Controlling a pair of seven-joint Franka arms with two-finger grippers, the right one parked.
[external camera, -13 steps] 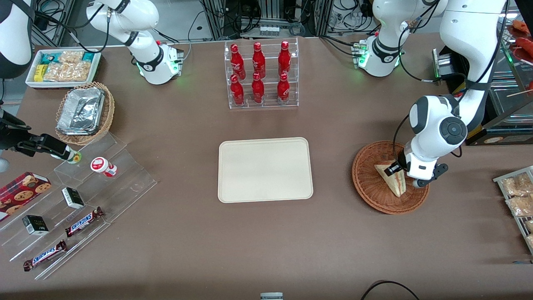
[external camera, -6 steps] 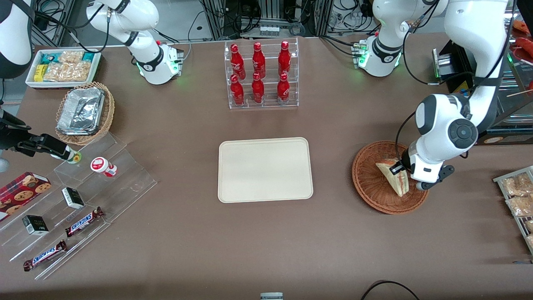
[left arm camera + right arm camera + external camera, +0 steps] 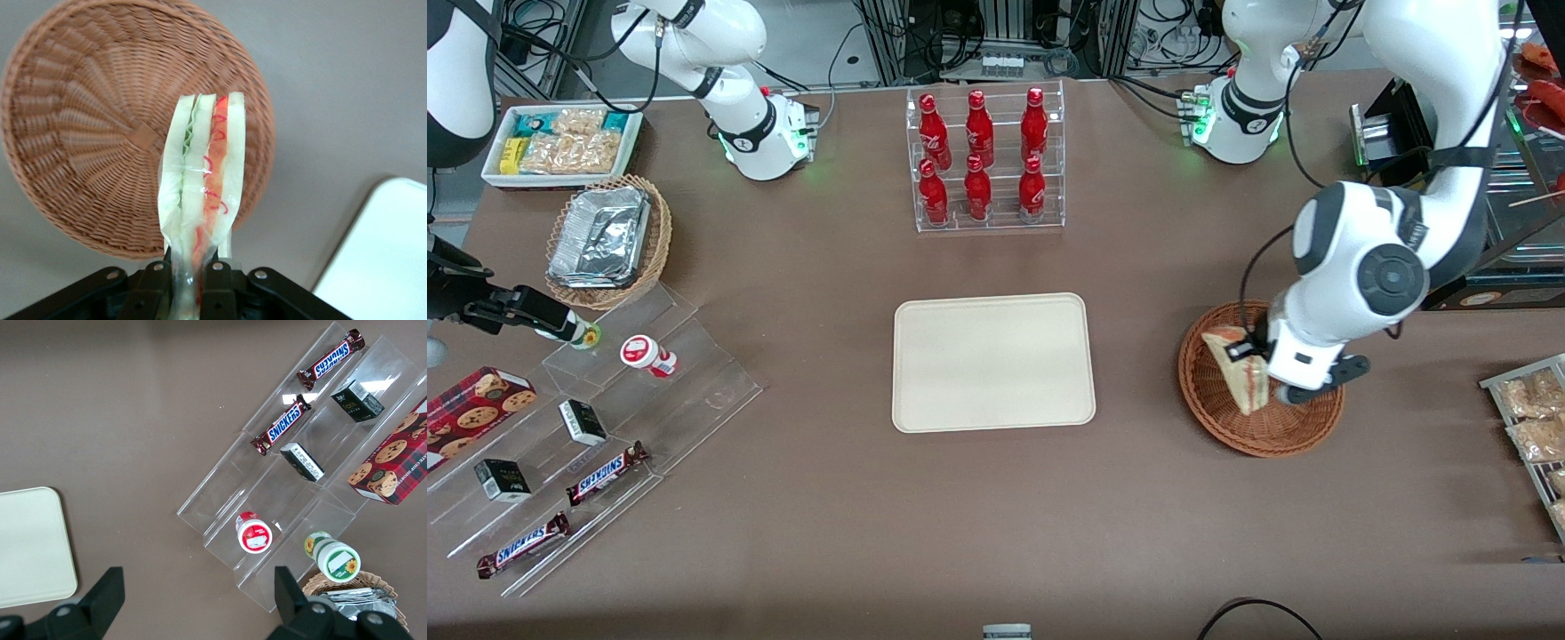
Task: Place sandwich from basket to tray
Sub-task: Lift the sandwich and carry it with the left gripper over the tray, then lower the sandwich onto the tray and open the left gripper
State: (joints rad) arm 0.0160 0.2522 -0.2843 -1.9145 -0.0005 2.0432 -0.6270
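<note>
Brown matte bench [image 3: 827,533], with cabling and equipment racks along the edge farthest from the front camera. The hand [image 3: 1249,373] hangs over the reddish-brown wicker basket [image 3: 1214,409], fingers [image 3: 217,280] clamped on the clear-wrapped sandwich [image 3: 1238,369]. In the wrist view the sandwich [image 3: 203,193] is lifted clear of the basket [image 3: 87,133], cut edge showing red and green filling. The cream tray [image 3: 993,363] lies bare at mid-bench, well apart from the basket, toward the parked arm's end. A clear rack of red bottles [image 3: 983,160] stands farther from the front camera than the tray. Clear stepped shelves [image 3: 618,427] carry Snickers bars [image 3: 605,471] at the parked arm's end.
</note>
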